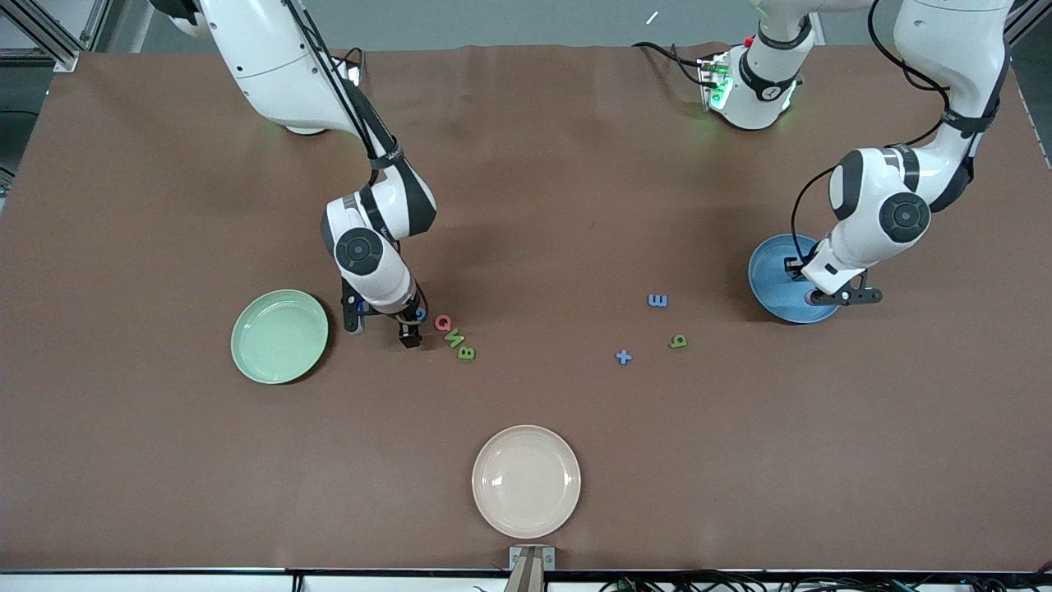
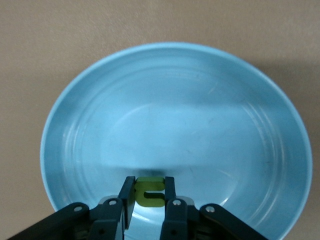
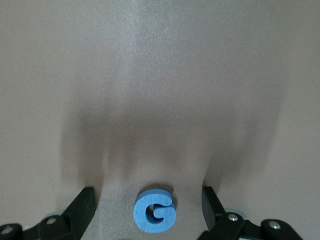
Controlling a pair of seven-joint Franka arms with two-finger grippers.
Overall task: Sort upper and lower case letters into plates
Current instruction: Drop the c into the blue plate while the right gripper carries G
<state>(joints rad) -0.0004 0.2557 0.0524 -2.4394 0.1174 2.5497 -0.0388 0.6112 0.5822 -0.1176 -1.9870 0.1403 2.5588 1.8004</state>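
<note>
My left gripper is shut on a small green letter piece and hangs over the blue plate, which lies at the left arm's end of the table. My right gripper is open and low over the table, its fingers standing on either side of a blue G without touching it. In the front view that G peeks out beside the right gripper. The pale green plate lies beside it, with nothing on it.
A pink Q and two green letters lie in a row next to the G. A blue letter, a green one and a blue cross-shaped one lie mid-table. A cream plate sits nearest the front camera.
</note>
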